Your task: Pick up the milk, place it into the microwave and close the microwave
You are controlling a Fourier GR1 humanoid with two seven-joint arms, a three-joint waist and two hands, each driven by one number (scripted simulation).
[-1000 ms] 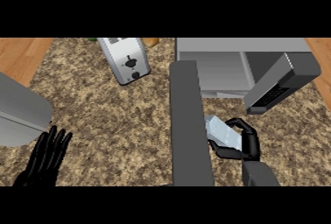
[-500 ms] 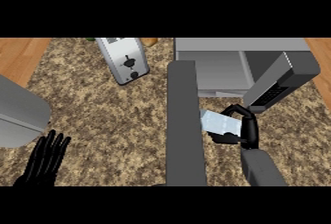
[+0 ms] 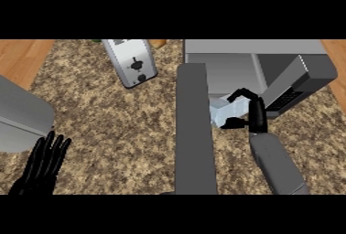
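While your counter [image 3: 101,119] fills the view with speckled stone, wooden floor shows past its far left and far right corners. Your biggest object on it is the microwave [image 3: 229,64] at the far right, its cavity facing you and its door [image 3: 196,132] swung out as a long grey slab running toward the lower edge, splitting the counter in two. A dark panel with a keypad [image 3: 297,84] angles off the microwave's right side. That leaves you a narrow lane between door and panel, and wide open stone to the door's left. A grey appliance [image 3: 20,114] cuts in at the left edge, and a toaster [image 3: 132,61] lies tilted near the far edge.

Your right hand [image 3: 251,114] has its fingers and thumb curled round the milk [image 3: 226,112], a pale carton sitting just at the cavity's mouth, close beside the door. Compared with a second ago, carton and hand have travelled up the lane from lower down. Your left hand [image 3: 44,164] rests with fingers straight at the lower left, slightly higher than before.
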